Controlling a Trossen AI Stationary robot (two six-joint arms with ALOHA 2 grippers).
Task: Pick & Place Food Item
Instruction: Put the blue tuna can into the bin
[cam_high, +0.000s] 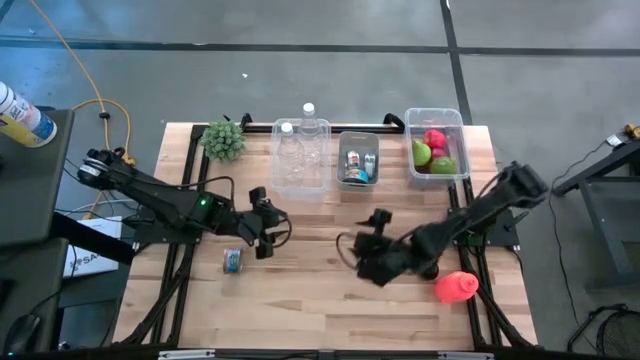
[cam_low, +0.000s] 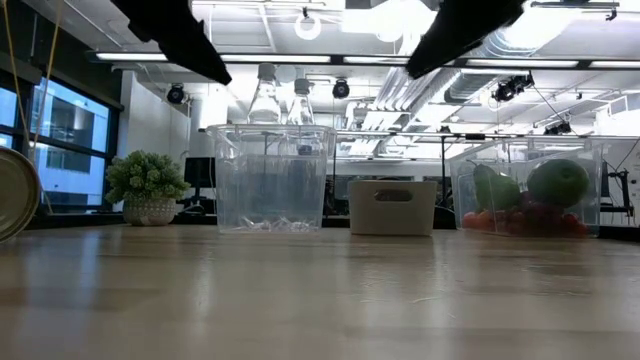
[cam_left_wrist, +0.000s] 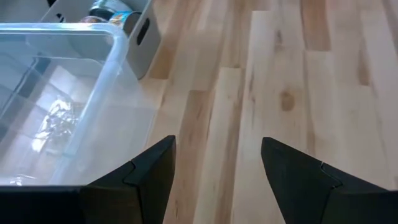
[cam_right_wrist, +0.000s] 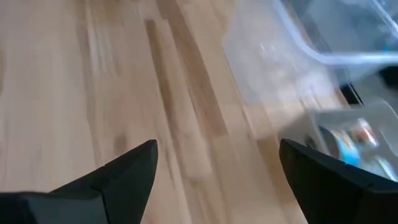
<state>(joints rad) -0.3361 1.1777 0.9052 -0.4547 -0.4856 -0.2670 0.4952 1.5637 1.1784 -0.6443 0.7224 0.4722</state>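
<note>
A can (cam_high: 232, 260) lies on the table (cam_high: 300, 310) near the left edge, half cut off in the low view. The left gripper (cam_high: 272, 236) hovers beside it, fingers spread, empty. Three bins stand far: clear (cam_high: 300, 158), grey (cam_high: 358, 160), fruit (cam_high: 436, 145). The right gripper (cam_high: 370, 255) hangs open, empty. One red item (cam_high: 456, 287) lies right, shape unclear.

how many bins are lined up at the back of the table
3. A clear bin holding bottles stands nearest the plant, a small grey bin of cans sits in the middle, and a clear bin of fruit stands toward the right arm's side.
</note>
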